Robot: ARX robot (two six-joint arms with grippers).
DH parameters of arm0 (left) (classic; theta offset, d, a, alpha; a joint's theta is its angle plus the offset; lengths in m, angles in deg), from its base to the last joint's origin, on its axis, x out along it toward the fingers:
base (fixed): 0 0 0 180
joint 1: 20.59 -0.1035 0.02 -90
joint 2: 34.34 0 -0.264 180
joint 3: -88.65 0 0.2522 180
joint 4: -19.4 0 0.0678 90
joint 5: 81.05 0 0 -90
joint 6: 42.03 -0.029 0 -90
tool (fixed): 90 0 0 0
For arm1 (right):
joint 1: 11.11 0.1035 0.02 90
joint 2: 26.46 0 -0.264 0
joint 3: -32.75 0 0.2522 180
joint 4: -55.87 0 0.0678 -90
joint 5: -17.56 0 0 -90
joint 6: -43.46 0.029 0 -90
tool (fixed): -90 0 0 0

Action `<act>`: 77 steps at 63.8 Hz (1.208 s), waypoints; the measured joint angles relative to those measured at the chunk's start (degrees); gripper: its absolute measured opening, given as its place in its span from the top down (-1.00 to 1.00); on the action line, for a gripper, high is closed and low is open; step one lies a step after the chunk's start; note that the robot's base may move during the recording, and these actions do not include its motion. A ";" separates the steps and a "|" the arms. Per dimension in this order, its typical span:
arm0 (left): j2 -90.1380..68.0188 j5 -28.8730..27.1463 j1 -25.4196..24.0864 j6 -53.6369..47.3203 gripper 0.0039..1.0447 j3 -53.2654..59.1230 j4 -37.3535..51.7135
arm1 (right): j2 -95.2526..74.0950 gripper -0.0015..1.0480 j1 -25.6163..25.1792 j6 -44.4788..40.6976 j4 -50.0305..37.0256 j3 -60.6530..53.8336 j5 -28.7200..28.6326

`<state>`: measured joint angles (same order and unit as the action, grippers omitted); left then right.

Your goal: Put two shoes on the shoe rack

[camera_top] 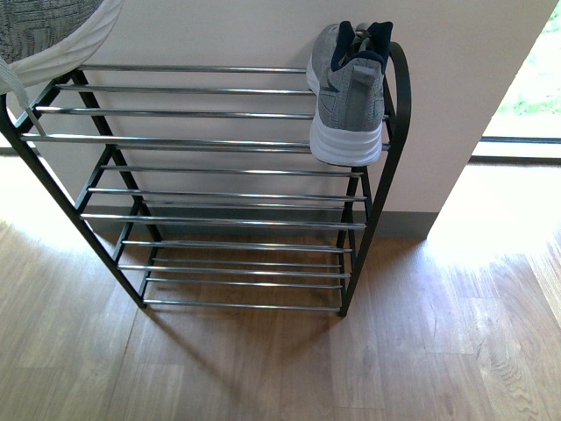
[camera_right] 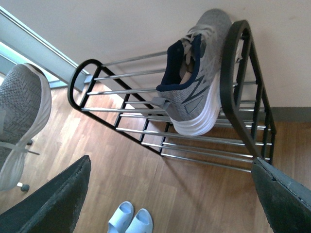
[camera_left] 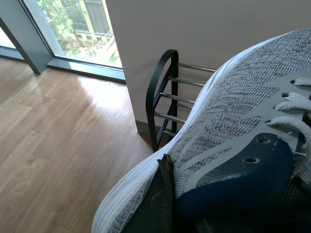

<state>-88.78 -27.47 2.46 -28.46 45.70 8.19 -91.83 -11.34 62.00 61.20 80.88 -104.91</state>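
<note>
The shoe rack (camera_top: 175, 140) stands on the wooden floor (camera_top: 263, 368) against a pale wall (camera_top: 219, 35). It has black arched side frames and tiers of shiny chrome rods.

The racked sneaker (camera_top: 347, 96) sits on the top tier at the rack's right end, just beside the black side frame. Its toe is to the wall, and its heel hangs past the front rod. It is grey knit with a thick white sole, navy lining and pale laces.

The held sneaker (camera_top: 44, 31) is its match: the same grey knit, white sole and navy collar, with white laces hanging loose. It is in the air above the rack's left end, apart from the rods. The left end effector (camera_left: 167, 199) grips it at the navy collar, one dark finger (camera_left: 163, 187) pressed against the upper.

The right end effector (camera_right: 170, 164) is spread wide and holds nothing, its dark fingers (camera_right: 58, 204) well apart.

A pair of pale blue slide sandals (camera_right: 130, 219) lies side by side on the floor, apart from the rack.
</note>
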 joint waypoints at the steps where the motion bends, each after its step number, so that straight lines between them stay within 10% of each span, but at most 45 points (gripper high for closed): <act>1: 0.00 0.00 0.00 0.00 0.97 0.00 0.00 | 0.76 -0.82 -1.33 -0.61 -0.22 -0.55 -1.42; 15: 0.00 0.00 0.00 0.00 0.97 0.00 0.00 | 3.43 -0.82 -8.09 -3.80 -3.28 -2.73 -5.77; 31: 0.00 -0.04 0.00 0.00 0.97 0.00 0.00 | 9.25 -0.09 -1.20 -16.02 -30.12 -16.98 31.76; 51: 0.00 -0.04 0.02 -0.02 0.97 0.00 0.00 | 18.34 0.95 0.02 -18.01 -29.29 -25.42 32.33; 77: 0.00 0.02 0.04 0.00 0.97 0.00 0.00 | 31.17 0.97 0.02 -18.25 -21.90 -31.04 32.44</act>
<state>-88.78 -27.45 2.50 -28.46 45.70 8.19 -60.66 -11.32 43.75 39.30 49.84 -72.47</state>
